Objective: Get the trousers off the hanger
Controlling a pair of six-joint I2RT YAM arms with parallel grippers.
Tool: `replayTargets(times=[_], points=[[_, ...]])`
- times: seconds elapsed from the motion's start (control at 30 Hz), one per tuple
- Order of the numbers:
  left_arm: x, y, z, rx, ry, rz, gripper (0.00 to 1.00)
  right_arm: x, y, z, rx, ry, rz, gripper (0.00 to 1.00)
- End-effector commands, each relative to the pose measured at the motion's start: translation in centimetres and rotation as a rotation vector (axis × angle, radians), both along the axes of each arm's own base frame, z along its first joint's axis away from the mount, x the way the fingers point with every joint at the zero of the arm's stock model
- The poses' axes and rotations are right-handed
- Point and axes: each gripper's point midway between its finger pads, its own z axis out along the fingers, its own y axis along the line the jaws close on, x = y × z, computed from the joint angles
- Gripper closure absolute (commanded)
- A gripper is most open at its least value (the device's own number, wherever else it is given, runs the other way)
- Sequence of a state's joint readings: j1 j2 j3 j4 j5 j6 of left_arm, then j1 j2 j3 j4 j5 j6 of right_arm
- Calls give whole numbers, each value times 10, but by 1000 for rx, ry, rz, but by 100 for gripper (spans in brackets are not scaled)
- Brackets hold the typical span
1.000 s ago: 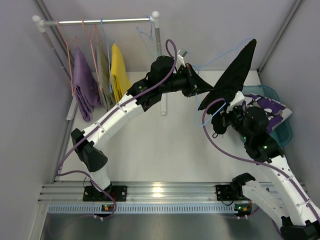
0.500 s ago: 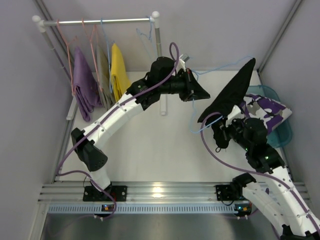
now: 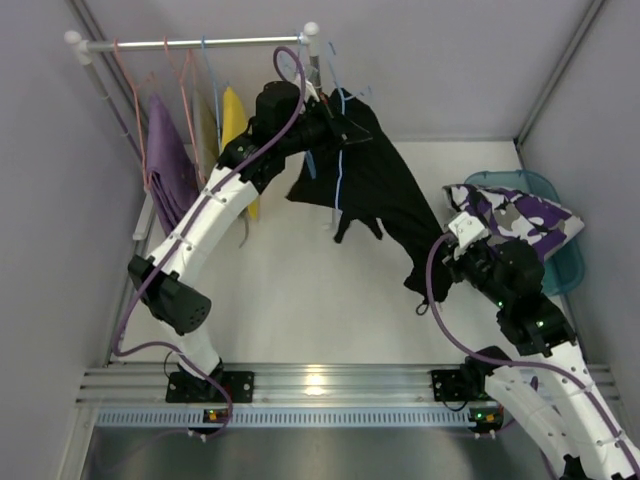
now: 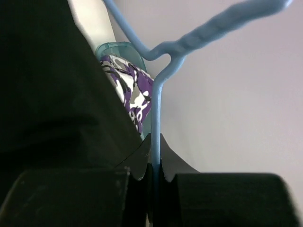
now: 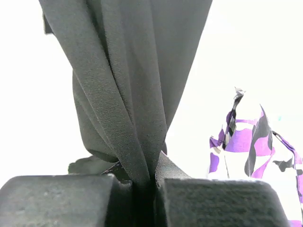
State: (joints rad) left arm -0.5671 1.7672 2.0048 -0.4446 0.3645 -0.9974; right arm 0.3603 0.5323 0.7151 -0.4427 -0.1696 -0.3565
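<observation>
The black trousers (image 3: 385, 195) hang over a blue hanger (image 3: 340, 160) and stretch down to the right. My left gripper (image 3: 338, 128) is up by the rail, shut on the hanger's wire (image 4: 156, 118), with the black cloth (image 4: 47, 94) beside it. My right gripper (image 3: 438, 272) is shut on the lower end of the black trousers (image 5: 132, 71); the cloth is pinched between the jaws (image 5: 149, 177). The camouflage trousers (image 3: 520, 212) lie in a teal basket (image 3: 570, 262) at the right, also seen in the wrist views (image 4: 133, 90) (image 5: 248, 144).
A clothes rail (image 3: 200, 43) with white posts (image 3: 316, 70) crosses the back left. A lilac garment (image 3: 165, 170) and a yellow garment (image 3: 235, 118) hang on it from pink and blue hangers. Grey walls close in on both sides.
My left arm has swung left and back toward the rail with the blue hanger. The black trousers, earlier raised in a peak at the right, now stretch between the hanger and my right gripper.
</observation>
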Motion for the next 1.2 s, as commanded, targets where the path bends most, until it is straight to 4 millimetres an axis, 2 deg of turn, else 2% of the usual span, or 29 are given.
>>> replayTargets(times=[0.0,0.03,0.07,0.1,0.13,0.17,0.23,0.27,0.33,0.37,0.4,0.43,0.47,0.53,0.57,0.6,0.63,0.73,0.83,0.87,0.97,1.03,1.1,1.17], points=[[-5,2,29,-9,-131,12,100,0,6,45,76,-134,29,100],[-8,2,23,1,-119,7,100,0,6,52,99,-141,21,100],[-8,1,7,26,-92,-3,100,1,6,61,129,-152,12,100],[-10,0,-2,38,-75,-12,100,0,8,83,196,-182,5,100],[-15,-3,-7,48,-71,-26,100,1,10,92,226,-187,5,100],[-18,-6,-18,75,-62,-37,100,2,12,115,295,-207,2,100],[-23,-10,-27,104,-66,-57,100,4,14,139,359,-226,-5,100],[-25,-11,-33,118,-60,-61,100,1,13,166,401,-266,-5,100],[-29,-15,-43,144,-58,-69,100,6,14,192,472,-286,-19,100],[-30,-16,-47,153,-57,-68,100,-1,13,221,532,-321,-9,100],[-33,-19,-55,168,-48,-77,100,3,13,232,554,-328,-16,100],[-35,-21,-60,179,-46,-84,100,1,11,248,579,-358,-16,100],[-37,-22,-63,186,-41,-89,100,-8,7,276,622,-401,-11,100],[-42,-26,-76,213,-33,-102,100,-6,2,298,651,-436,-37,100],[-43,-27,-79,219,-34,-107,100,-13,-8,321,688,-482,-65,100],[-46,-30,-86,231,-31,-113,100,-11,-11,329,700,-494,-78,100],[-46,-30,-89,241,-31,-116,100,-20,-18,349,728,-540,-90,100],[-52,-35,-99,257,-26,-133,100,-18,-42,375,772,-618,-204,100],[-57,-39,-110,278,-17,-145,100,-18,-60,391,781,-677,-293,100],[-60,-39,-112,281,-15,-151,100,-12,-71,393,773,-698,-363,100],[-67,-40,-117,285,-15,-164,100,-10,-87,401,735,-777,-449,100],[-68,-40,-116,279,-20,-166,100,-15,-93,412,729,-840,-463,100],[-69,-39,-105,262,-43,-167,100,-14,-95,415,723,-859,-476,100],[-70,-38,-86,227,-85,-162,100,-11,-94,412,690,-867,-480,100]])
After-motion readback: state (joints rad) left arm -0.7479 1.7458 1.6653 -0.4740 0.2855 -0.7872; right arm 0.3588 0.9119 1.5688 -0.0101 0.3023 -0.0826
